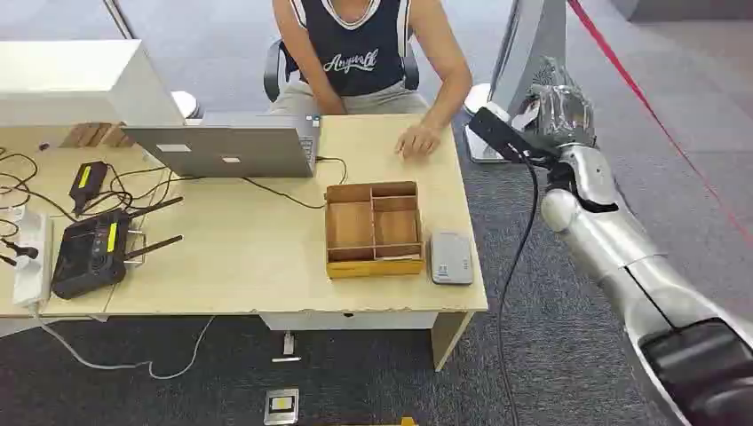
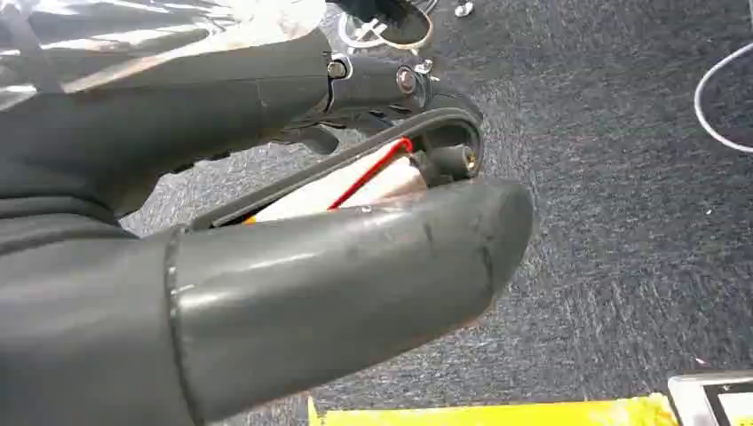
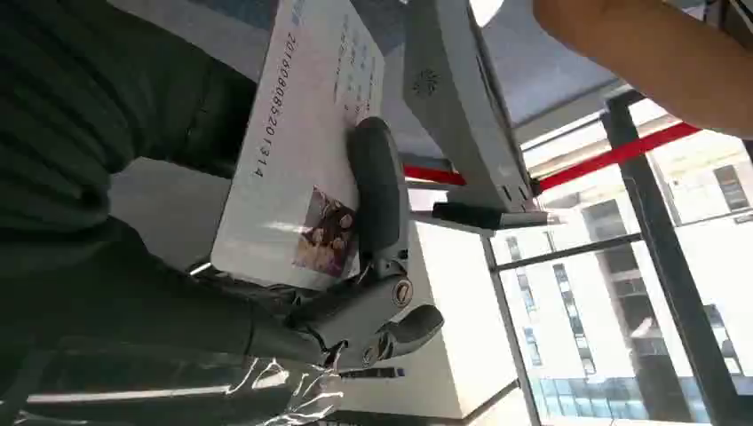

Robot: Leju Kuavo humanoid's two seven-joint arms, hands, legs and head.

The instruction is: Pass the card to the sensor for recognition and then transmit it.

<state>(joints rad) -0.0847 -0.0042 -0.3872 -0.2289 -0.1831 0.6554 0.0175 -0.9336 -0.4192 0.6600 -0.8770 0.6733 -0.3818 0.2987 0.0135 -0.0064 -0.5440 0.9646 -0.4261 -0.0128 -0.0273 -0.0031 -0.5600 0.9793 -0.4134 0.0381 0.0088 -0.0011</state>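
While the person [image 1: 364,53] in the dark sleeveless top sits behind the worktop [image 1: 257,257] with one hand resting flat on its far edge, the robot's right arm is raised off to the side of the desk, well apart from everything on it. Its right hand [image 1: 561,111] is up beside a grey stand on the carpet, and close in I can see it holds the card [image 3: 297,151]: a white card with a printed number along one edge and a small photo, pressed flat against the palm with a dark finger [image 3: 377,191] laid across its face.

On the worktop a wooden tray [image 1: 373,229] divided into compartments sits near the front right corner, and just beside it, closer to the corner, lies the small grey sensor [image 1: 451,257]. A silver laptop [image 1: 226,149] stands open further back, facing the person, with a black cable running from it toward the tray. At the left end are a black remote controller with antennas, a power strip [image 1: 31,253] and a tangle of wires.

The left hand [image 2: 293,266] hangs low over the dark carpet, its thick grey thumb across the view and the darker fingers curled in beyond it; something pale with a red line shows between them, though I cannot tell whether that is anything held.
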